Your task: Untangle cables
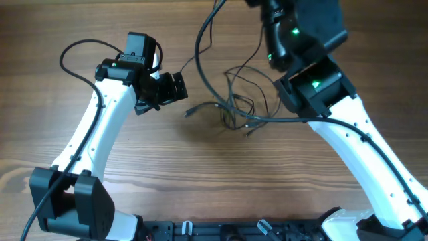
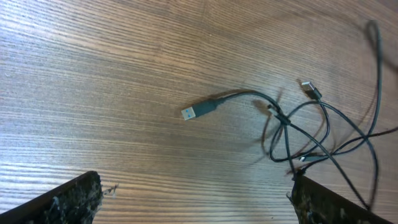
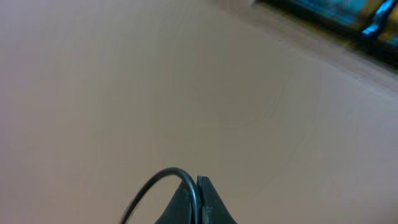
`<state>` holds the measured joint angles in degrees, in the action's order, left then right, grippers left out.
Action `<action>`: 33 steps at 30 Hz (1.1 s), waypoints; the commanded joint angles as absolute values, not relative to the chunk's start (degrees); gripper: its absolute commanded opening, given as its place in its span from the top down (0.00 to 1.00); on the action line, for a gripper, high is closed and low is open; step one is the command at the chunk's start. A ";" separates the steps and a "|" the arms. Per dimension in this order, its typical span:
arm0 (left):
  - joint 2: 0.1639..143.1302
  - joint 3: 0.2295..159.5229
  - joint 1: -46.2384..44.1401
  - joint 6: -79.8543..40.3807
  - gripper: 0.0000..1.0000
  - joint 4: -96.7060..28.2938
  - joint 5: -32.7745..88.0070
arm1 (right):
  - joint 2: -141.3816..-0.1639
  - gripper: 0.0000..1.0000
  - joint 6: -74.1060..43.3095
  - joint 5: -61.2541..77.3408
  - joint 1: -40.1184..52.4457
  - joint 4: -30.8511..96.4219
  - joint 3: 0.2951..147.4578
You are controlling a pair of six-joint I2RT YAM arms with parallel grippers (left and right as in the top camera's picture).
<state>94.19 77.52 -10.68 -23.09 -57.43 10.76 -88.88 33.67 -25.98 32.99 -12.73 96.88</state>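
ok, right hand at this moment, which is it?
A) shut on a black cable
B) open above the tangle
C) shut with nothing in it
A: in the right wrist view the right hand has its fingers pressed together, and a black cable loops out from between them.

The worktop [image 1: 221, 167] is matt, grained wood. The cables [image 2: 249, 94] wear smooth black plastic; one USB plug [image 2: 198, 111] has a silvery metal tip. The left fingers [image 2: 68, 202] look rough.
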 commanded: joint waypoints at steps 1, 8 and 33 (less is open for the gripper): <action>94.30 77.56 -10.76 -22.98 0.00 -57.41 10.41 | -88.40 0.96 44.49 -27.22 31.11 -22.04 97.78; 94.30 77.56 -10.76 -22.98 0.00 -57.41 10.41 | -88.40 0.96 68.03 -21.23 30.98 -43.05 97.78; 95.24 77.56 -10.79 -28.01 0.35 -50.33 17.02 | -88.88 0.96 8.49 -7.38 25.10 35.27 97.78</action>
<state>94.19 77.52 -10.76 -23.40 -50.72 12.16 -88.88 16.23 -13.13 25.96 35.16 97.54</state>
